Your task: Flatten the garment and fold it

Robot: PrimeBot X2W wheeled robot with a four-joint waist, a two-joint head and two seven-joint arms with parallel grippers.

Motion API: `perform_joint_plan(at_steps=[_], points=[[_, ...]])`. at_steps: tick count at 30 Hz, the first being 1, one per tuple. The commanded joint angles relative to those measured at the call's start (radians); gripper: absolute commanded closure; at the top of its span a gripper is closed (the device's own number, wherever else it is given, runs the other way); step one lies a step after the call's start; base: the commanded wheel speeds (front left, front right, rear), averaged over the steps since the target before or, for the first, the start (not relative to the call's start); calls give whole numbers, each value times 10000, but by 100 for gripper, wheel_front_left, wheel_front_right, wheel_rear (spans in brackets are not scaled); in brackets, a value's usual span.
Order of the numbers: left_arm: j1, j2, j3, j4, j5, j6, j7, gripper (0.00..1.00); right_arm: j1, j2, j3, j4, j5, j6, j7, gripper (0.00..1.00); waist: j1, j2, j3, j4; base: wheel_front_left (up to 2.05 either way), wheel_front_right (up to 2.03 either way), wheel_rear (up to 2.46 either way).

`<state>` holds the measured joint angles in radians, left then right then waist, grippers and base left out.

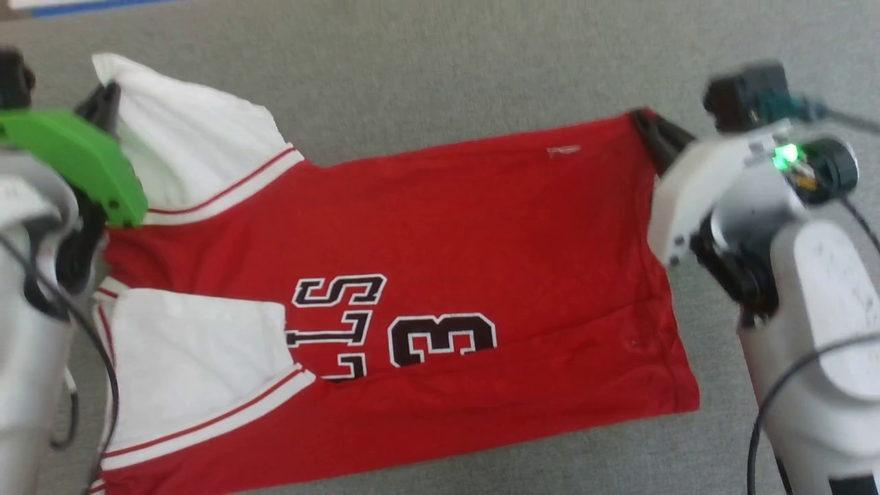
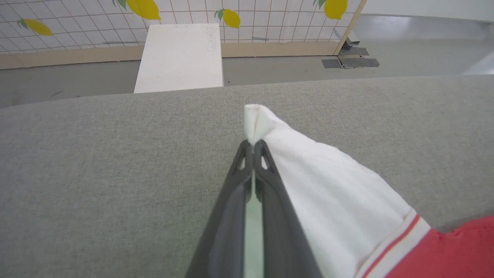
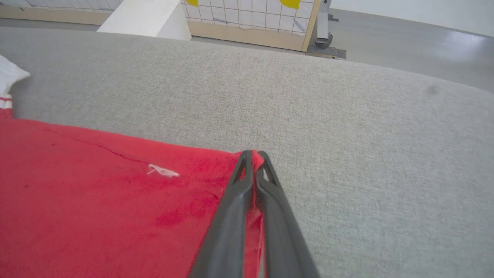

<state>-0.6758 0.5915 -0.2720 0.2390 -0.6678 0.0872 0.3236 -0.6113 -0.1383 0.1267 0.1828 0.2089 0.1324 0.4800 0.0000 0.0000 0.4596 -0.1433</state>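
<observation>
Now the garment lies on grey cloth, left gripper clamped on a white sleeve tip, right gripper on a red hem corner.

The grey fabric-covered tabletop lies bare in a wide band from 11 to 1 o'clock of the head view, and again at 5 o'clock. The red jersey-style T-shirt with white sleeves covers the middle. The left hand, pinched on a sleeve at 10 o'clock, and the right hand, pinched on the hem corner at 2 o'clock, block both sides. A white flat slab stands beyond the far edge.
</observation>
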Motion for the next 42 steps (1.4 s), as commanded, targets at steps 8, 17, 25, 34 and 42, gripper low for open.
perform_joint_plan(at_steps=[8, 17, 25, 34, 42], points=[[3271, -263, 479, -1457, -659, 226, -1286, 100, 2460, -338, -239, -701, 280, -17, -1413, 100, 0, 0, -2128, 705, 0, 0, 0], [6290, -704, 633, -2602, -1420, 789, -1466, 100, 4197, -430, -514, -754, 308, -17, -1066, 100, 0, 0, -3031, 1066, 0, 0, 0], [8085, -1269, 398, -2479, -2054, 923, -1419, 100, 4688, -811, -264, -240, -1, -17, 281, 100, 0, 0, -3278, 1247, 0, 0, 0], [7966, -1627, -194, -1364, -2019, 368, -1530, 100, 4713, -807, -7, 341, -189, -17, 1508, 100, 0, 0, -3302, 1495, 0, 0, 0], [7541, -2008, -480, -722, -1736, 148, -2083, 0, 5034, -382, -565, 387, -72, -17, 1560, 0, 0, 0, -3566, 1557, 0, 0, 0]])
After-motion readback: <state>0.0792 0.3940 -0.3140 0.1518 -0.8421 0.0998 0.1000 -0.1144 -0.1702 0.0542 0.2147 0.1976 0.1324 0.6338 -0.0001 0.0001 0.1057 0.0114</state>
